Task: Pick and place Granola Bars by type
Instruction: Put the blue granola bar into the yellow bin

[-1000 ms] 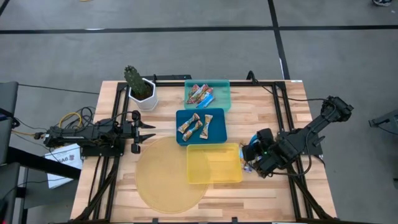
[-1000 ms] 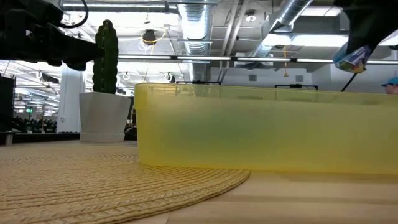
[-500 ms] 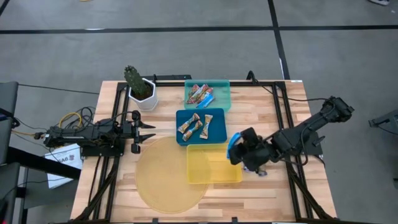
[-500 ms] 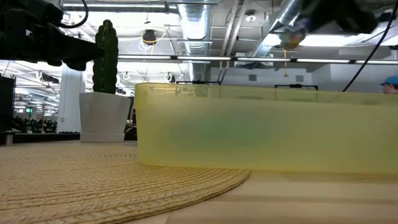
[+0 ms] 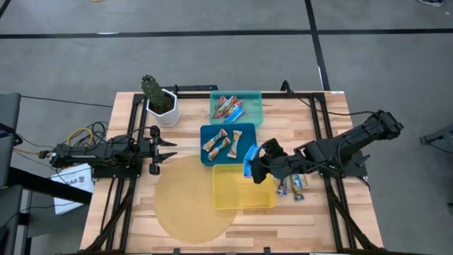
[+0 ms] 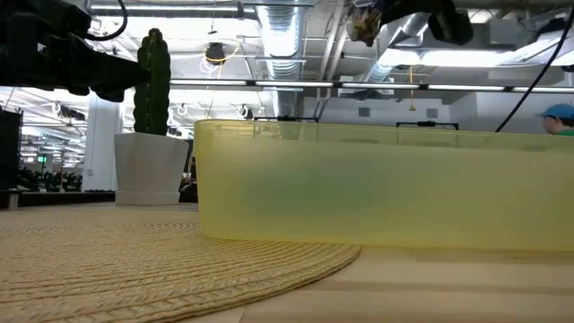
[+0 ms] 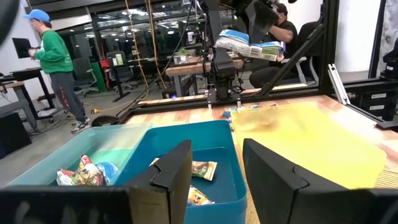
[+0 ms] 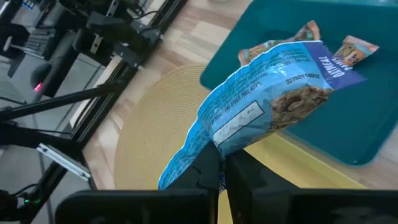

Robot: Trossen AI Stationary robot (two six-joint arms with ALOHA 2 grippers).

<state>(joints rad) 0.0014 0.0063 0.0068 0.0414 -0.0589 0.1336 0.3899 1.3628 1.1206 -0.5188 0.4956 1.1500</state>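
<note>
My right gripper (image 5: pixel 256 164) is shut on a blue-white granola bar (image 5: pixel 249 157) in the air over the far right corner of the yellow tray (image 5: pixel 233 195), next to the blue tray (image 5: pixel 244 150). The blue tray holds tan-brown bars (image 5: pixel 219 142). Red-multicolour bars (image 5: pixel 228 108) lie in the teal tray (image 5: pixel 251 106). More bars (image 5: pixel 294 185) lie flat on the table right of the yellow tray. My left gripper (image 5: pixel 167 151) waits open at the table's left side, level, with nothing between its fingers (image 7: pixel 177 171). My right gripper pinches the blue-white bar's wrapper (image 8: pixel 219 148) between its two fingers (image 8: pixel 208 169), at a long edge nearer one end. The fingers lie across the bar and slant down from the table's right. The bar is lifted clear (image 7: pixel 245 45), its longer part sticking out past the fingers.
A potted cactus (image 5: pixel 157 99) stands at the far left. A round woven mat (image 5: pixel 187 205) lies under the yellow tray's left part. Black frame rails (image 5: pixel 320 120) run along the table's sides. A person (image 7: pixel 53 59) walks in the room beyond.
My right gripper has carried the blue-white bar up from the table right of the yellow tray and toward the table's left, to above the tray's far right corner. It has turned and tipped on the way and stayed shut on the bar.
</note>
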